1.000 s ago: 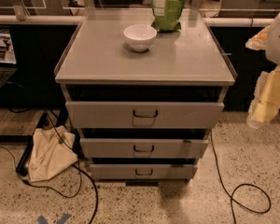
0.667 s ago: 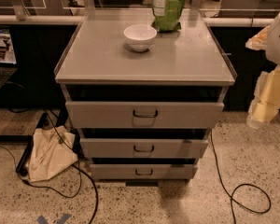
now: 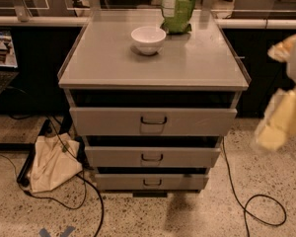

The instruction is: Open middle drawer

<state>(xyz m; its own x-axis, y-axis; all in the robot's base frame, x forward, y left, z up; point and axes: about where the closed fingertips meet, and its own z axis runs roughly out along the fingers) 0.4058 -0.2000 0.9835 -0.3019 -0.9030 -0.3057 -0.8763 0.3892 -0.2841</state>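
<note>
The grey cabinet (image 3: 153, 58) has three drawers. The middle drawer (image 3: 187, 158) is the medium-sized front, with a small dark loop handle (image 3: 152, 157) at its centre and a dark gap above it. The taller top drawer (image 3: 197, 121) and the slimmer bottom drawer (image 3: 182, 182) sit above and below it. My gripper (image 3: 278, 125) is a blurred cream-yellow shape at the right edge. It hangs in the air to the right of the cabinet above the height of the cabinet top, well apart from the middle drawer's handle.
A white bowl (image 3: 148, 39) and a green bag (image 3: 176, 6) stand on the cabinet top. A beige cloth bag (image 3: 52, 164) lies on the floor at the left, with black cables (image 3: 254, 206) running around both sides. Dark counters stand behind.
My gripper has stayed at about the same height and shifted a little to the left, toward the cabinet. The drawers, bowl and bag have not moved.
</note>
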